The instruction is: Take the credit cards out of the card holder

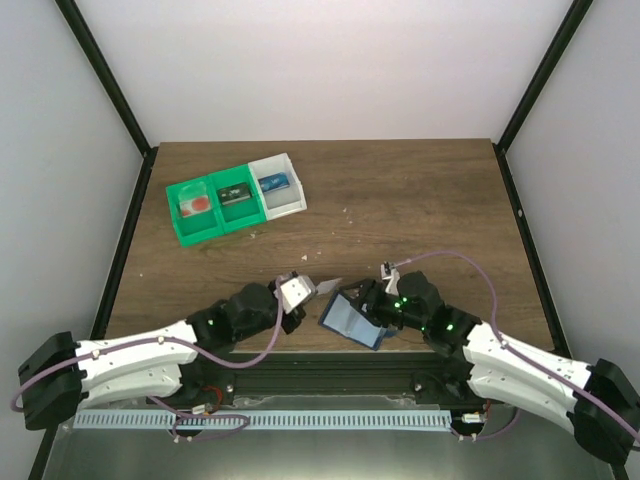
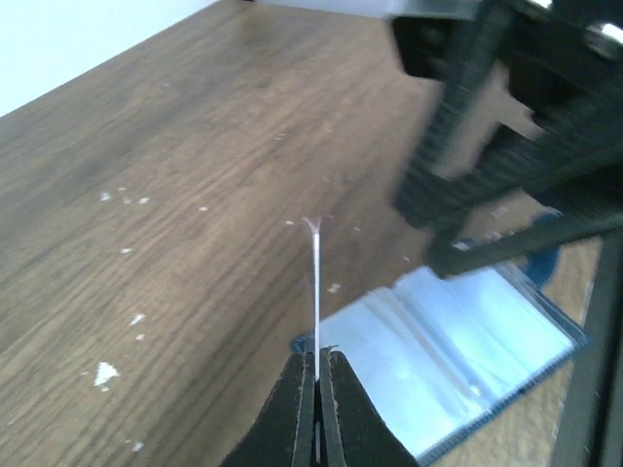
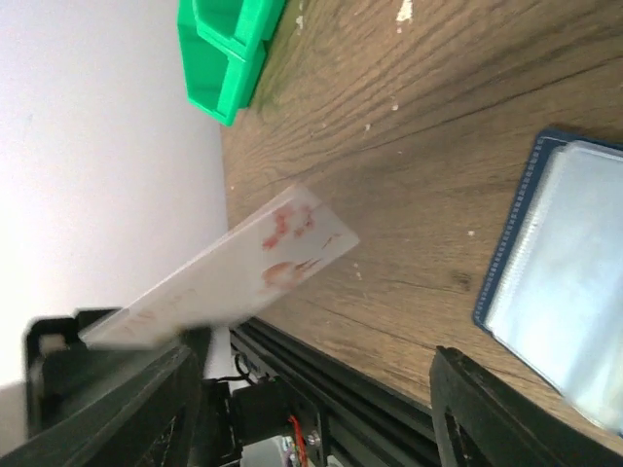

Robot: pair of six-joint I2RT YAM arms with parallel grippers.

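**Status of the task**

1. One credit card (image 2: 316,282) is out of the card holder (image 1: 350,318). The left claw (image 2: 316,375) is clamped on the card's near edge and holds it on edge, clear of the table (image 1: 420,200).
2. In the top view the card sits at about 10 o'clock from the card holder, just beside it and not touching it.
3. The card holder lies open at 6 o'clock on the table, close to the near edge, with its pale sleeves facing up.
4. The right claw (image 3: 292,389) stands wide with nothing between its fingers. It is at about 2 o'clock from the card holder, with no grip on it.
5. Remaining work, as a judgement:
   - Put down the extracted card.
   - Check the sleeves for further cards. The pictures do not show whether any are left inside.
6. The green-and-white tray (image 1: 214,200) stands at 10 o'clock on the table, well apart. Each of its three compartments holds a small item, and these cannot be identified.

**Markings**

- The card is pale, with red print on one face, too blurred to read.
- No brand, label or legible writing appears on the card holder, the tray or the arms.
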